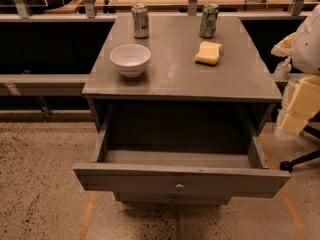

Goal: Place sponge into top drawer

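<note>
The pale yellow sponge (208, 52) lies on the grey cabinet top (180, 79), at the right rear, just in front of a green can. The top drawer (180, 178) is pulled out wide toward me. Its brass knob (179, 187) faces front and nothing lies on its floor. My gripper (296, 109) hangs at the right edge of the view, beside the cabinet's right side, higher than the top and well right of the sponge. It holds nothing that I can see.
A white bowl (130, 59) sits at the left front of the top. Two soda cans (140, 20) (209, 20) stand at the rear. A lower front (171, 199) shows under the drawer. A black chair leg (300, 161) lies at the right on the speckled floor.
</note>
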`<state>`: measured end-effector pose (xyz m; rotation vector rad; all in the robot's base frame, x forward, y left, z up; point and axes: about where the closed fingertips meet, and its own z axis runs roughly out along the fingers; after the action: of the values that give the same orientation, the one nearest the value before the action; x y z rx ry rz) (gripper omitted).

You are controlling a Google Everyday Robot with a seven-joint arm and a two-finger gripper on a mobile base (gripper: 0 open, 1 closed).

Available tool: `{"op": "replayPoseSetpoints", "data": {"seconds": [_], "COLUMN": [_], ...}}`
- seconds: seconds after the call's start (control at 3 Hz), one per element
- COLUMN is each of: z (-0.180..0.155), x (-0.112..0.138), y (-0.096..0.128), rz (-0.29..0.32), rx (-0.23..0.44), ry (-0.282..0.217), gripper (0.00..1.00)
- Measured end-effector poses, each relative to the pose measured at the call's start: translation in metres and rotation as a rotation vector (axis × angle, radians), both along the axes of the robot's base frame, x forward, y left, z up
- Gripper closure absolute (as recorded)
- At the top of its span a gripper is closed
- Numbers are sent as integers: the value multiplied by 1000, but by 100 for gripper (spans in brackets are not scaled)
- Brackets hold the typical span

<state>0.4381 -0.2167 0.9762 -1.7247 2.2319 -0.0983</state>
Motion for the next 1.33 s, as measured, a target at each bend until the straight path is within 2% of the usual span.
{"op": "replayPoseSetpoints", "data": {"seconds": [0.33,0.67,1.0,1.33], "z": [0,-4,-11,-20], "x": [2,17,66,126], "y": [0,-2,-22,-35], "rz": [-2,-21,-58,-63], "rx": [12,125,283,387], "ry": [-3,-26,-90,-118], "gripper": [0,0,0,0]}}
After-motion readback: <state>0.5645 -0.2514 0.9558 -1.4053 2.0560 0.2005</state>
